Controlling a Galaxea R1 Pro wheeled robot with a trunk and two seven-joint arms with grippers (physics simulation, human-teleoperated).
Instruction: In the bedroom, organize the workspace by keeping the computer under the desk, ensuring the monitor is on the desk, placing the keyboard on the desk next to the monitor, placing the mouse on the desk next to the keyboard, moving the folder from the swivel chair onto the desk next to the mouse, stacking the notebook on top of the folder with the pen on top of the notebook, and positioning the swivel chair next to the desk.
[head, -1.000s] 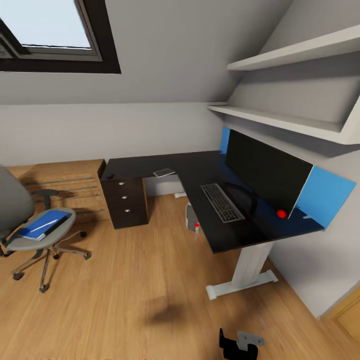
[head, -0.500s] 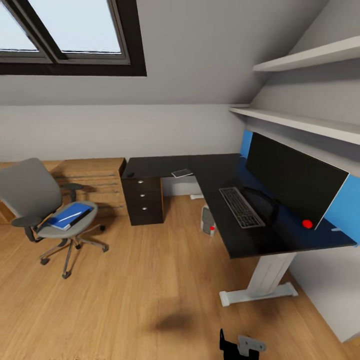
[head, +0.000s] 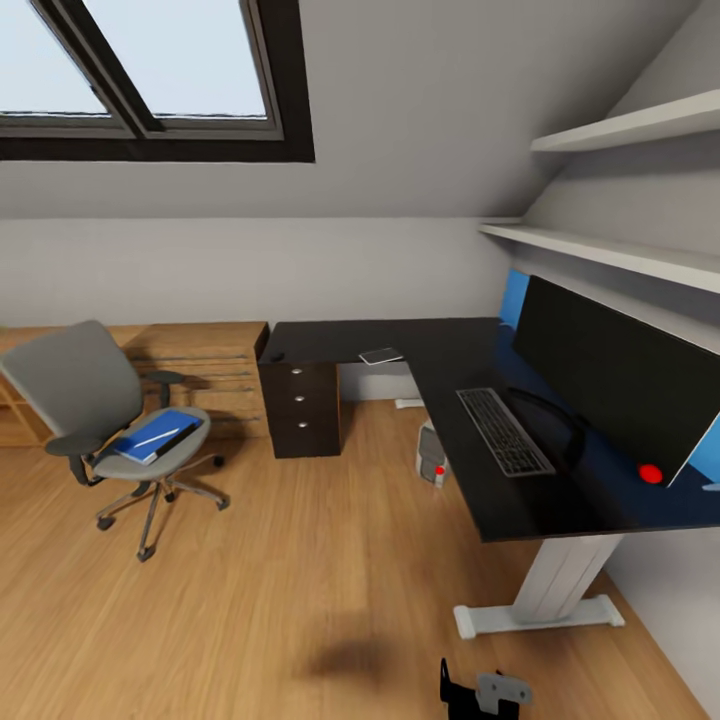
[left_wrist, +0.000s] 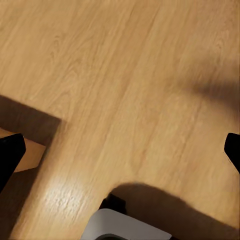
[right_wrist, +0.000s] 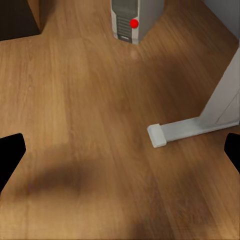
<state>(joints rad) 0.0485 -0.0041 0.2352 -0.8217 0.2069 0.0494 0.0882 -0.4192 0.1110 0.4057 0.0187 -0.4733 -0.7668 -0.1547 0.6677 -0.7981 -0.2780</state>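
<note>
The black L-shaped desk (head: 420, 350) stands against the right wall. On it are the wide dark monitor (head: 620, 385), the grey keyboard (head: 505, 430) in front of the monitor, and a red dot (head: 651, 473) by the monitor's near end. A thin pale notebook (head: 381, 355) lies at the desk's corner. The computer tower (head: 432, 455) (right_wrist: 134, 20) stands on the floor under the desk. At the left, the grey swivel chair (head: 75, 385) holds the blue folder (head: 150, 440) with a white pen-like stick (head: 160, 437) on it. My left gripper (left_wrist: 120, 152) and right gripper (right_wrist: 120, 150) hang open over bare floor, holding nothing.
A dark drawer unit (head: 303, 408) sits under the desk's far wing, with a wooden dresser (head: 205, 370) beside it. The desk's white leg and foot (head: 540, 610) (right_wrist: 190, 127) stand near my right side. Wall shelves (head: 600, 255) overhang the monitor. Wood floor (head: 300, 560) lies between me, the chair and the desk.
The whole head view has swung left: desk, chair and window have slid rightward in the picture. The things themselves have not moved.
</note>
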